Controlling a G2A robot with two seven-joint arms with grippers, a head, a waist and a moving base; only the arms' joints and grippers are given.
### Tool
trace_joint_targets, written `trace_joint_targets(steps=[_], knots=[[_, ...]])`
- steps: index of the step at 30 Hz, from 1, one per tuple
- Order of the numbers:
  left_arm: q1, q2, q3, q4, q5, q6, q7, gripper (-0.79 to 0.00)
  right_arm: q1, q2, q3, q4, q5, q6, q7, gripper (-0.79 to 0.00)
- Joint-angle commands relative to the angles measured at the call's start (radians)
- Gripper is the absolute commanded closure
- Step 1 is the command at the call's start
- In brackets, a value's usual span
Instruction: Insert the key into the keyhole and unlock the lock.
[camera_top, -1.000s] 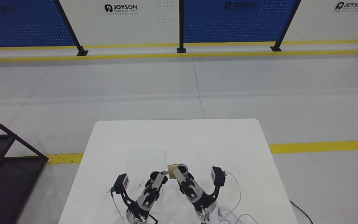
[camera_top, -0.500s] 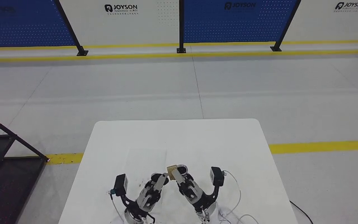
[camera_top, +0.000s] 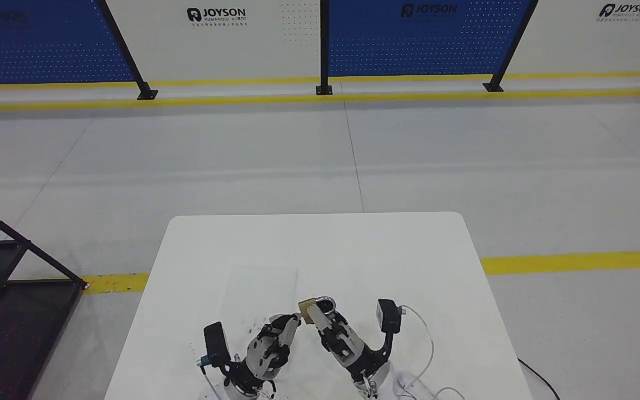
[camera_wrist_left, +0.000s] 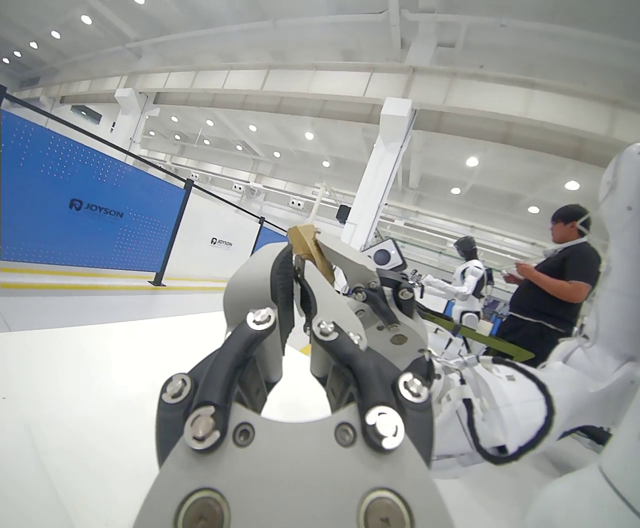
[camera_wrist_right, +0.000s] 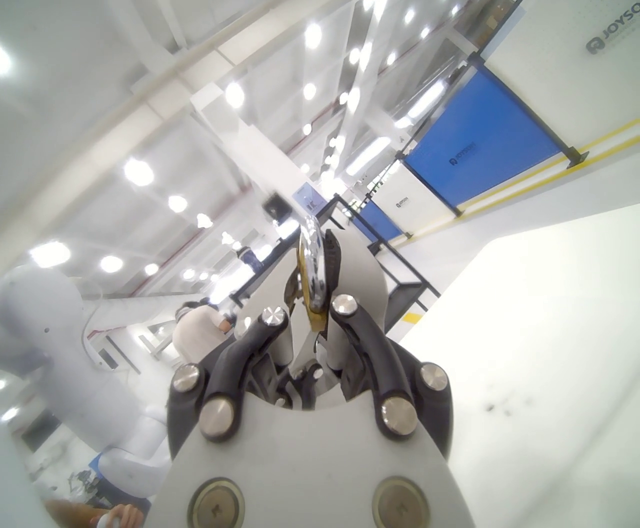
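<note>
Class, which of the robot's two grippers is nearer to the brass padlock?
Right. The right gripper is clamped on the padlock, holding it above the table; the left gripper is close beside it, tip pointing towards it.

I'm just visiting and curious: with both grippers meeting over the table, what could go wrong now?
The lock sits at the fingertips of the right gripper; a push from the key in the left gripper might twist it loose. Both are held above the table, so anything slipping would drop.

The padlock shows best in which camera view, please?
Right wrist view: the padlock sits close, shackle and body clear, in the right gripper. Left wrist view shows a brass corner; top view, a tiny brass speck.
</note>
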Motion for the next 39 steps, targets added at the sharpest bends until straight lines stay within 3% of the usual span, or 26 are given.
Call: trace_joint_targets(steps=[1,5,13,14,15,19,24,29,39], knots=[[-0.003,0.002,0.001,0.003,0.043,0.033,0.032,0.000,-0.003,0.002,0.002,-0.005,0.008,0.004,0.012,0.000],[-0.008,0.005,0.007,0.014,0.097,0.079,0.080,0.000,-0.007,0.005,0.006,-0.013,0.021,0.011,0.031,0.000],[-0.015,0.010,0.021,0.027,0.077,0.072,0.096,0.000,-0.014,0.009,0.012,-0.025,0.027,0.015,0.051,0.000],[-0.015,0.011,0.021,0.026,0.071,0.072,0.093,-0.068,-0.015,0.010,0.013,-0.026,0.026,0.015,0.053,0.000],[-0.015,0.012,0.022,0.025,0.064,0.065,0.089,-0.311,-0.016,0.011,0.015,-0.027,0.025,0.013,0.054,0.000],[-0.015,0.015,0.025,0.020,0.040,0.048,0.079,-0.619,-0.021,0.013,0.019,-0.032,0.023,0.010,0.058,0.000],[-0.012,0.019,0.026,0.011,0.019,0.035,0.071,-0.720,-0.024,0.016,0.022,-0.036,0.022,0.007,0.061,0.000],[0.001,0.029,0.012,-0.004,-0.024,-0.033,0.050,-0.717,-0.028,0.021,0.033,-0.040,0.008,-0.007,0.071,0.000],[0.053,0.081,-0.049,-0.076,-0.289,-0.293,-0.210,-0.520,-0.044,0.043,0.083,-0.048,0.016,-0.080,0.129,0.000]])
